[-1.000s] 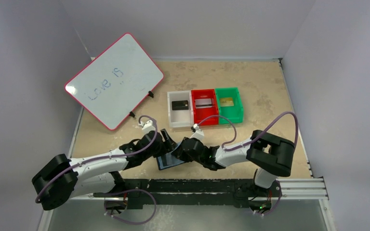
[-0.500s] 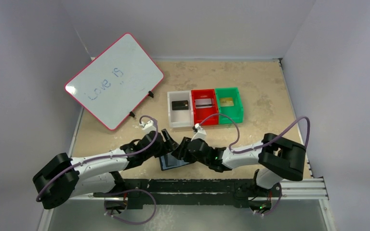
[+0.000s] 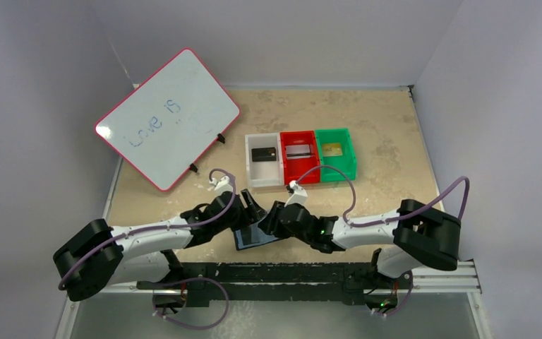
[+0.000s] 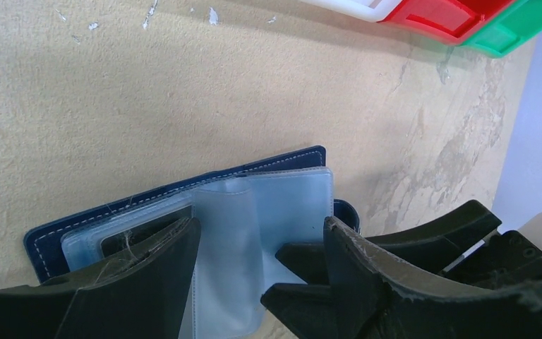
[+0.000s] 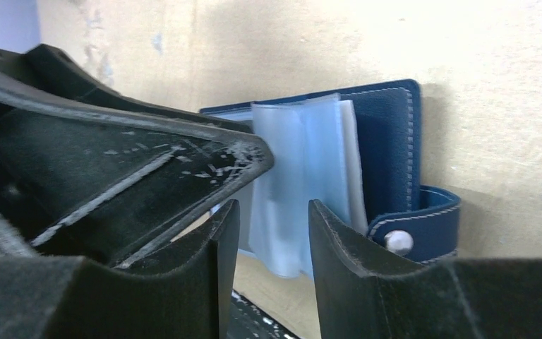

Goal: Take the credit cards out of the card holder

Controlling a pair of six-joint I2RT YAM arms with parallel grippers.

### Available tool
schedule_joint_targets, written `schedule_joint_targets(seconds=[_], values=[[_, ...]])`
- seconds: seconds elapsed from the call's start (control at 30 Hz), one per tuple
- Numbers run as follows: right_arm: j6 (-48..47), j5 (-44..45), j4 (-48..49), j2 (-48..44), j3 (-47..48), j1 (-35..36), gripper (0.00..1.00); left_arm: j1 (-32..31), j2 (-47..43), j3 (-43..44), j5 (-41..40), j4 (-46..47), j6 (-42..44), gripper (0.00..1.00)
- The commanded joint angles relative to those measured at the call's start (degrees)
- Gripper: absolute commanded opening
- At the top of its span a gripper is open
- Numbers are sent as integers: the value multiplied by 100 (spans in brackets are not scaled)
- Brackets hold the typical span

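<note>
The navy card holder (image 3: 257, 236) lies open near the table's front edge, its light blue clear pockets (image 4: 268, 212) fanned up. It also shows in the right wrist view (image 5: 388, 141), with its snap tab (image 5: 423, 226). My left gripper (image 3: 250, 210) is open, its jaws straddling the pockets (image 4: 257, 233). My right gripper (image 3: 269, 219) is open just beside it, with the pocket leaves showing beyond its gap (image 5: 274, 212). The black card (image 3: 263, 154) lies in the white bin, the silver-grey card (image 3: 298, 150) in the red bin, the gold-tan card (image 3: 332, 149) in the green bin.
The white bin (image 3: 250, 164), red bin (image 3: 286, 168) and green bin (image 3: 351, 157) stand in a row behind the grippers. A pink-edged whiteboard (image 3: 167, 116) leans at the back left. The two grippers crowd each other over the holder.
The right arm's elbow has swung out to the right and lower. Both grippers have stayed at the holder, the left shifting slightly right.
</note>
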Motion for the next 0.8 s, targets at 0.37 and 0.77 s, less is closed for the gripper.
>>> schedule_joint_targets(seconds=[0.37, 0.77], values=[[-398, 585, -1338, 411, 838, 145, 29, -101, 147, 365, 142, 173, -60, 64], [351, 42, 136, 4, -438, -37, 6, -110, -358, 533, -301, -651, 124, 66]])
